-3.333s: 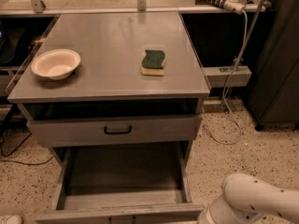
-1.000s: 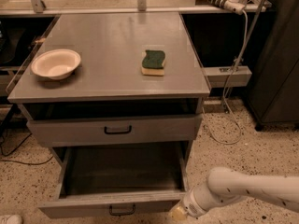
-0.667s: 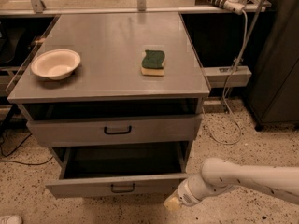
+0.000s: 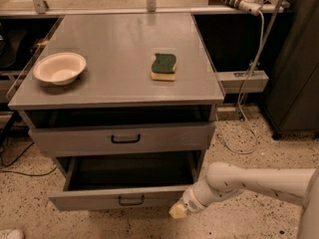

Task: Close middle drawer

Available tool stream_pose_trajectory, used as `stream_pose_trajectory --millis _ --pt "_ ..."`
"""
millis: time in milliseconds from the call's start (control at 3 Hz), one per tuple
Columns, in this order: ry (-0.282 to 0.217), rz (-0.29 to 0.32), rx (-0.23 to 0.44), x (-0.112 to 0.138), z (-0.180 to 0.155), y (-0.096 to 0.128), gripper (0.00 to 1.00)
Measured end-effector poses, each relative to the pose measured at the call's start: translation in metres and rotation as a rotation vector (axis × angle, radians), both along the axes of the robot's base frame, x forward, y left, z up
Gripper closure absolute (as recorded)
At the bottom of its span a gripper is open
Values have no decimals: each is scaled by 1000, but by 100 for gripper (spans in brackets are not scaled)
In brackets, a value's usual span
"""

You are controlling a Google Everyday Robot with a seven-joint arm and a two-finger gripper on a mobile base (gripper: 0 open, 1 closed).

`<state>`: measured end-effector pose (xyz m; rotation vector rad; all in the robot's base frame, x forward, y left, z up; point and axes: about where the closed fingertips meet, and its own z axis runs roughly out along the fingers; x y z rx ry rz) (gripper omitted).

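Gripper: pale-tipped end of the white robot arm, low in the view, at the lower right corner of the front of the middle drawer. It looks to be touching that corner, though contact is not certain. Whether the gripper is open or closed: cannot tell. Nothing is seen held in it.

Counts:
- 1 cream round bowl, on the left of the grey metal cabinet surface.
- 1 sponge, green top over yellow base, right of centre on the same surface, well apart from the bowl.
- 2 grey drawers in view, each with 1 small black bar handle at centre.

Middle drawer: wide grey metal drawer, the lower of the two, pulled partly out with its dark interior showing. Its handle is left of the gripper. The upper grey drawer sits above it, slightly out from under the surface.
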<state>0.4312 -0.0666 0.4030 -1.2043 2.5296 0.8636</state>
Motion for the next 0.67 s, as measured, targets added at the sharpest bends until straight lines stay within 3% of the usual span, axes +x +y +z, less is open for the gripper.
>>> stream_pose_trajectory --millis 333,667 --pt "-5 12 -4 10 0 5 100" --pt "-6 12 -4 10 0 5 82"
